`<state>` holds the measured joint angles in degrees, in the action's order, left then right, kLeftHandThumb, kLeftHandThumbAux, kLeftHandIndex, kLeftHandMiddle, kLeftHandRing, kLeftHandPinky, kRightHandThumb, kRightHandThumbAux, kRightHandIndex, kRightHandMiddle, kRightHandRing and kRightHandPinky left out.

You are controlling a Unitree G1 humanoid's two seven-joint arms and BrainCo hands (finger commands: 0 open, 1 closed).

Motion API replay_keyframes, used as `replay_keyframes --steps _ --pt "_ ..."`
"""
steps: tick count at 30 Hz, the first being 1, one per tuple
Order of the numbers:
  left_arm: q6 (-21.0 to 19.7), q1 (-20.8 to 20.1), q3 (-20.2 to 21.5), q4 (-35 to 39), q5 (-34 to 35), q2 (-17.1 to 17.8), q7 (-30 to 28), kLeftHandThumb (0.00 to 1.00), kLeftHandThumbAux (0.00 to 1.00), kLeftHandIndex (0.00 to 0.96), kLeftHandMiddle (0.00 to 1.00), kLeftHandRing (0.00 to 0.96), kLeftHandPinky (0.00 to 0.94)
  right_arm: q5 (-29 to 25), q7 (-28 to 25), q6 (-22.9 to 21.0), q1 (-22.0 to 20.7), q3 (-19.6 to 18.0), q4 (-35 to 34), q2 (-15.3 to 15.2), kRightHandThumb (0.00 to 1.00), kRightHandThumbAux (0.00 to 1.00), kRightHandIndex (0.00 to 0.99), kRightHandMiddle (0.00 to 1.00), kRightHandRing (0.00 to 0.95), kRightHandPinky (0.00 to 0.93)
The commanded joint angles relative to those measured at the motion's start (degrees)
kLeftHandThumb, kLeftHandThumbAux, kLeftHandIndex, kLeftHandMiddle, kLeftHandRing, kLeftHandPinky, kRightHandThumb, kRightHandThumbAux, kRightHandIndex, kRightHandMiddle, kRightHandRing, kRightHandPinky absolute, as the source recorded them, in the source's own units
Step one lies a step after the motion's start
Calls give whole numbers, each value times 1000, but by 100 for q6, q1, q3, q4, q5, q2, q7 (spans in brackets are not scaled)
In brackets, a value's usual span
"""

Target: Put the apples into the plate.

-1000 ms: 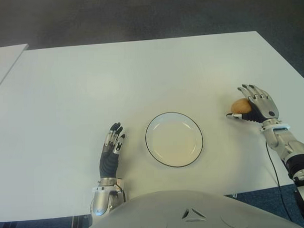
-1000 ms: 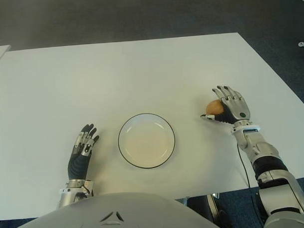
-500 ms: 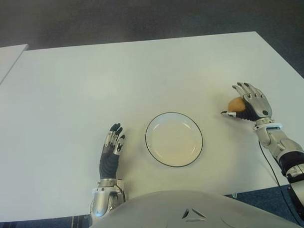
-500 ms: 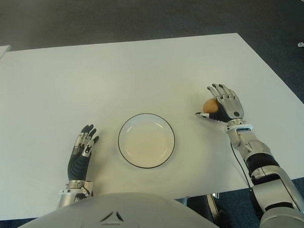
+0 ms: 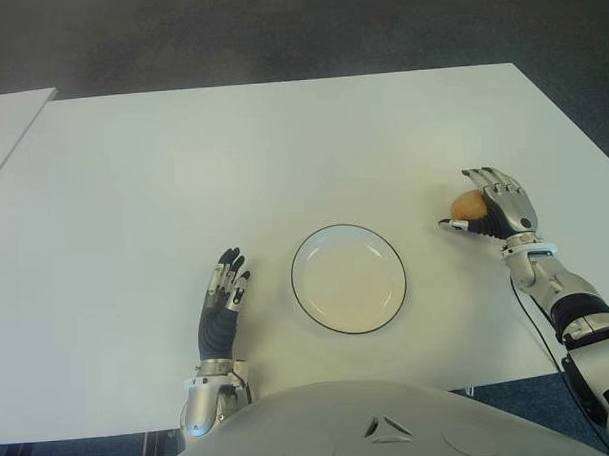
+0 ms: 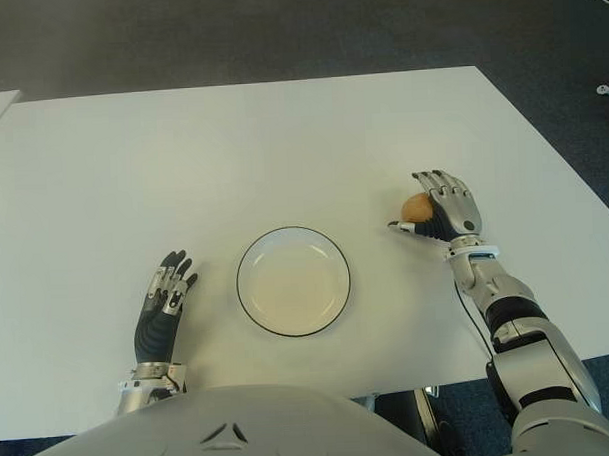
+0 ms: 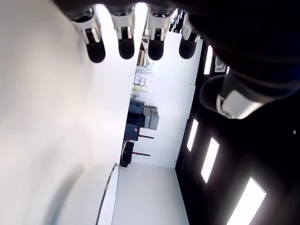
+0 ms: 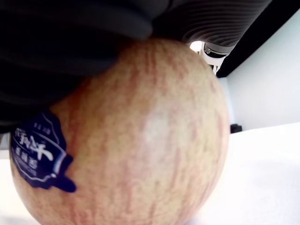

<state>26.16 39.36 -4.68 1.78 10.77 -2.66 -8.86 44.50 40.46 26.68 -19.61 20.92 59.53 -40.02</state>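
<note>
My right hand (image 5: 486,210) is starting to close around a yellow-red apple (image 5: 468,205) to the right of the plate (image 5: 305,256). Up close in the right wrist view the apple (image 8: 136,136) fills the picture, pressed against the palm, with a dark blue sticker (image 8: 35,152) on its skin. The white plate with a thin dark rim sits at the middle front of the white table (image 5: 232,150) and holds nothing. My left hand (image 5: 221,309) shows left of the plate, fingers straight; its fingertips (image 7: 125,47) point along the bare tabletop, and nothing is in it.
A second white surface (image 5: 6,123) stands at the far left beyond a gap. Dark carpet (image 5: 278,29) lies behind the table. A black cable (image 5: 540,330) runs along my right forearm near the table's right front edge.
My right hand has pushed the apple a little to the left, toward the plate, and slightly farther back. The left hand and the plate have stayed put.
</note>
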Motion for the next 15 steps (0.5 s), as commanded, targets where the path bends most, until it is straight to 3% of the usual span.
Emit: replay_keyframes --steps 1,2,5,7,15 --pt "-205 147 -5 -107 100 1 -66 208 509 26 0 0 0 169 21 90 227 364 427 285 432 470 293 362 313 194" --pt "-204 152 -7 -102 102 4 -70 208 509 27 0 0 0 183 81 89 213 397 471 289 442 476 315 389 343 222" --pt "-207 160 -8 -93 99 12 -71 209 514 27 0 0 0 185 190 73 204 472 549 306 631 644 402 568 549 476" --pt "-206 159 -5 -98 91 21 -74 210 515 27 0 0 0 143 229 74 297 482 444 307 666 674 420 635 622 559" --pt "-221 136 -5 -100 105 33 -109 216 512 27 0 0 0 -90 162 155 350 467 343 304 706 707 440 772 767 730"
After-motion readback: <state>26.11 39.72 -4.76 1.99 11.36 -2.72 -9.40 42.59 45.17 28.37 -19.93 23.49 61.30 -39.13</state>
